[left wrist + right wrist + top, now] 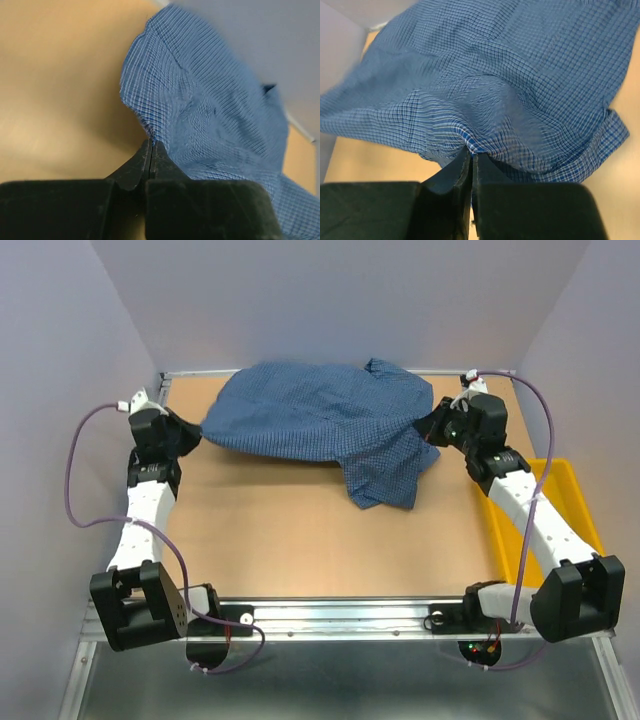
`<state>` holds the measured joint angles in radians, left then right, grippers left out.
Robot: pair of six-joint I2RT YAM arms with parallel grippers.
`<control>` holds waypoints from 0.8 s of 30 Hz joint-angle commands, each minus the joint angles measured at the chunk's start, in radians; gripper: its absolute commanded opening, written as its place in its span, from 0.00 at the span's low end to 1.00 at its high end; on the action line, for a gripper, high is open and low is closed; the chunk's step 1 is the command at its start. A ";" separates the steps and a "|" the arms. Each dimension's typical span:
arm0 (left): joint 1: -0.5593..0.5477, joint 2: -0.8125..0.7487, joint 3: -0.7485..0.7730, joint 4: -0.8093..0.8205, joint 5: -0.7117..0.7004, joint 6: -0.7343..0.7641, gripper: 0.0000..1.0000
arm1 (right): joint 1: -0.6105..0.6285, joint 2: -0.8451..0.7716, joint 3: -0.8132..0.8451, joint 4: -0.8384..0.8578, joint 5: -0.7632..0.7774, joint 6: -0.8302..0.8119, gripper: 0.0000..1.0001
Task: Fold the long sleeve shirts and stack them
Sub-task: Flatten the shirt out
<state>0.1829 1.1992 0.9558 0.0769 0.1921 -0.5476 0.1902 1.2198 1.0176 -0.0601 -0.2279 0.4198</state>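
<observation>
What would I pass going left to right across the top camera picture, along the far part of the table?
First the left gripper, pinching the shirt's edge → blue checked shirt → right gripper, pinching its other side → yellow tray.

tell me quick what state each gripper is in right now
Left gripper: shut, pinching the edge of the blue fine-checked woven cotton shirt.
Right gripper: shut, pinching the same shirt's fabric.

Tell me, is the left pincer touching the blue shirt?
Touching. The left wrist view shows the left pincer shut on an edge of the blue shirt.
</observation>
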 commanded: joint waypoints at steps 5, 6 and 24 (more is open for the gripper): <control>-0.003 -0.040 0.018 0.055 -0.037 0.078 0.08 | -0.005 0.052 0.173 -0.116 0.143 0.010 0.07; -0.005 -0.027 0.023 0.055 -0.037 0.080 0.09 | -0.005 0.075 0.188 -0.119 0.154 0.008 0.08; -0.134 0.139 -0.002 0.018 -0.075 0.083 0.97 | 0.009 0.288 0.207 -0.276 0.208 -0.119 0.80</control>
<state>0.0589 1.3849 0.9554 0.0959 0.1291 -0.4854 0.1902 1.6047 1.2854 -0.3038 0.0341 0.3611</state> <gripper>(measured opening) 0.933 0.783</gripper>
